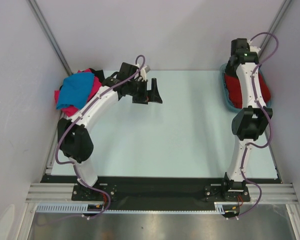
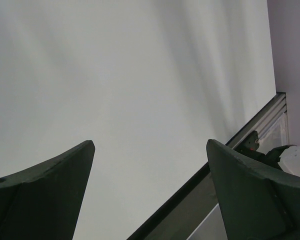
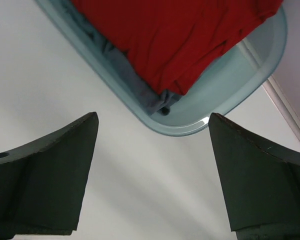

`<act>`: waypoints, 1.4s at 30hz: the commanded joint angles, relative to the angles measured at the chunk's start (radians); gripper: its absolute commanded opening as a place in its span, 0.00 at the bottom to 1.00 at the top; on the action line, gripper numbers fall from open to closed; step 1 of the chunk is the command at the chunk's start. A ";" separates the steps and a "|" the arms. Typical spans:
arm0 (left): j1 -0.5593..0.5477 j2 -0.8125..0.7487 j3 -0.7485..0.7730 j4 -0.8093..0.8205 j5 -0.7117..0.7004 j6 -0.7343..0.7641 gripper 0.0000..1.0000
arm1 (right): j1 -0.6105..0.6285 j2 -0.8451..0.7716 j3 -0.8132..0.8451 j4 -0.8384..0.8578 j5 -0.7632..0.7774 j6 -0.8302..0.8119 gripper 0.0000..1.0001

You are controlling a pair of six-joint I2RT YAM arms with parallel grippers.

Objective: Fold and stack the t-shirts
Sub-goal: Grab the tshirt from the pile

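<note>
A bright blue t-shirt (image 1: 77,90) lies folded on top of a hot pink one (image 1: 96,86) in a stack at the table's far left. A bit of black cloth (image 1: 96,73) shows behind them. A dark red t-shirt (image 1: 236,87) lies in the teal tub (image 1: 225,95) at the far right; in the right wrist view it (image 3: 175,35) lies over a grey t-shirt (image 3: 125,65). My left gripper (image 1: 152,95) (image 2: 150,145) is open and empty above bare table, right of the stack. My right gripper (image 3: 152,130) is open and empty, just outside the tub's rim (image 3: 190,127).
The pale table (image 1: 180,130) is walled on three sides by grey panels. Its dark front edge (image 2: 190,195) shows in the left wrist view. The right arm (image 1: 250,122) reaches up along the right side over the tub.
</note>
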 commanded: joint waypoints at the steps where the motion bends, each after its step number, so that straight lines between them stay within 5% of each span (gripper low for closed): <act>1: 0.030 -0.002 0.024 -0.002 0.000 0.051 1.00 | -0.068 0.013 0.008 -0.006 0.028 -0.001 0.96; 27: 0.082 0.053 0.052 -0.020 0.053 0.084 1.00 | -0.159 0.118 -0.147 0.060 -0.257 0.154 0.86; 42: 0.085 0.050 0.035 -0.040 0.033 0.086 1.00 | -0.162 0.172 -0.181 0.109 -0.234 0.129 0.70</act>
